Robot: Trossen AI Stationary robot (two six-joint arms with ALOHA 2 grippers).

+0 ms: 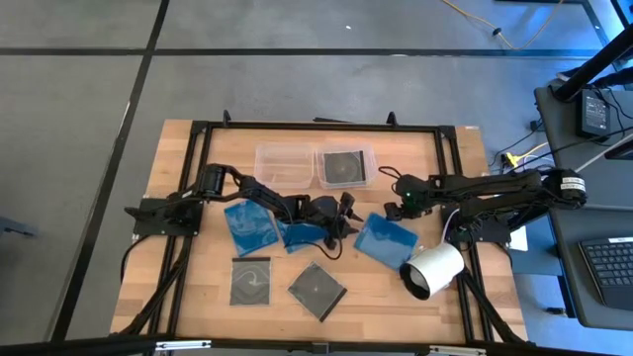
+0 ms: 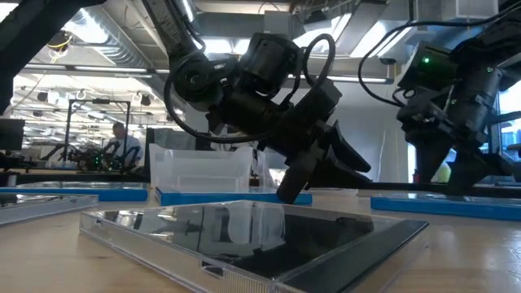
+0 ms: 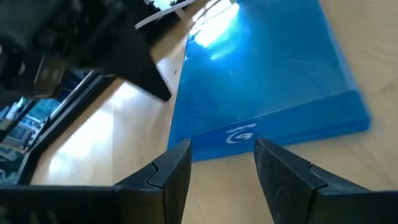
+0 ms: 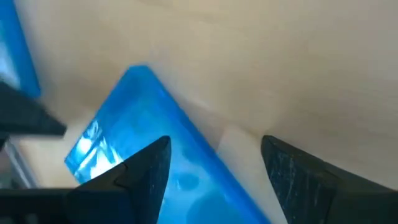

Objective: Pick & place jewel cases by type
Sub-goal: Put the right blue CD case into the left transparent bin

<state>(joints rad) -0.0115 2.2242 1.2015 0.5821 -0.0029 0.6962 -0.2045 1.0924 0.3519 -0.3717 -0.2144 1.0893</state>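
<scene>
Three translucent blue jewel cases lie flat on the table (image 1: 249, 225), (image 1: 300, 235), (image 1: 386, 240). Two dark cases lie nearer the front (image 1: 250, 282), (image 1: 316, 290), and one dark case (image 1: 343, 168) sits in the right clear tub. My left gripper (image 1: 346, 215) (image 3: 221, 165) is open and low over the table, its fingers just short of the left edge (image 3: 242, 134) of the right-hand blue case. My right gripper (image 1: 394, 210) (image 4: 214, 162) is open above that same case's far corner (image 4: 146, 81). In the low view the left gripper (image 2: 326, 167) hangs mid-picture.
Two clear tubs stand at the far edge, the left tub (image 1: 285, 163) holding nothing that I can see. A white cylinder (image 1: 432, 269) lies at the right front. The two grippers are close together over the same case. Bare wood shows at the table's near left.
</scene>
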